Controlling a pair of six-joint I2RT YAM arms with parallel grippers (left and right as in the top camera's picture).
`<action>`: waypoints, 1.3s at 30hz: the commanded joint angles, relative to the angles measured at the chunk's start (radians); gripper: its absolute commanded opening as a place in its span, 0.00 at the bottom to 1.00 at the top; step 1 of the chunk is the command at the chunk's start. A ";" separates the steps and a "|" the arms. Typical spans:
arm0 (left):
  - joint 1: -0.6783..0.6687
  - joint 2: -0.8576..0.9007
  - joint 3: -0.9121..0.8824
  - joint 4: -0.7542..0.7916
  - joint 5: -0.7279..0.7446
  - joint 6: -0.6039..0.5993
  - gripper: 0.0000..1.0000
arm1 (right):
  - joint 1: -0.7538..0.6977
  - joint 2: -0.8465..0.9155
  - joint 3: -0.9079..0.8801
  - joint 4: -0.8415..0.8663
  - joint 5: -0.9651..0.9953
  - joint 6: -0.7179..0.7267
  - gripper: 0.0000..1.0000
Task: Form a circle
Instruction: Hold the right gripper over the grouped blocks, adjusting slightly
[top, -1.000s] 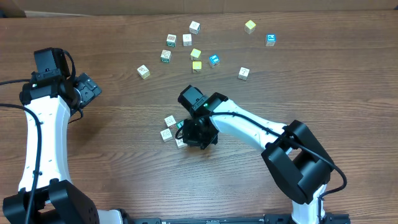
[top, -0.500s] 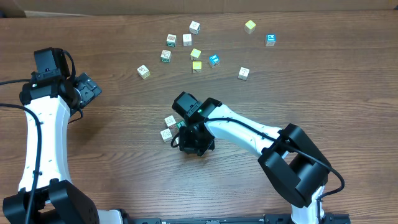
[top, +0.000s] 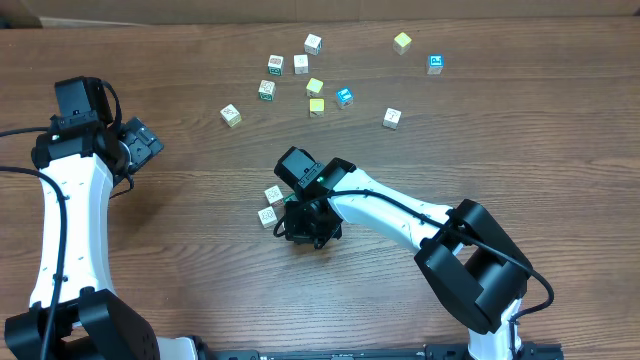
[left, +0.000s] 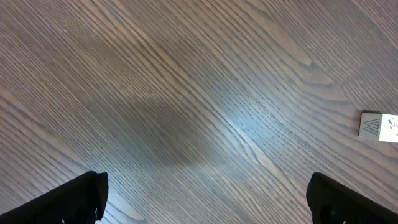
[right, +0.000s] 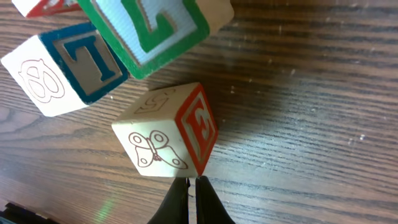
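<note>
The circle is a tight cluster of small printed cubes (top: 269, 205) left of centre on the table. In the right wrist view it shows as a green-letter cube (right: 155, 25), a blue-letter cube (right: 68, 68) and a butterfly cube with a red letter face (right: 168, 134). My right gripper (right: 191, 183) is shut and holds nothing; its tips touch the butterfly cube's bottom corner. From overhead the right gripper (top: 287, 228) covers that cube. My left gripper (top: 142, 145) hangs open far to the left over bare wood, its fingers (left: 81, 198) wide apart.
Several loose cubes lie scattered at the back, among them a yellow one (top: 317, 105), a blue one (top: 344, 97) and a white one (top: 231, 116). One whitish cube (left: 379, 126) shows at the right edge of the left wrist view.
My right gripper has slid left toward the cluster, pushing the nearest cube along; that cube is now hidden under the gripper from overhead. The left arm has not moved.
</note>
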 joint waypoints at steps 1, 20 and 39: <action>-0.002 -0.009 0.011 0.002 -0.006 -0.013 1.00 | -0.010 0.008 -0.007 0.007 0.014 -0.001 0.04; -0.002 -0.009 0.011 0.002 -0.006 -0.013 0.99 | -0.006 0.008 -0.007 -0.002 0.018 -0.001 0.04; -0.002 -0.009 0.011 0.002 -0.006 -0.013 1.00 | -0.027 0.008 -0.007 0.016 0.021 -0.005 0.04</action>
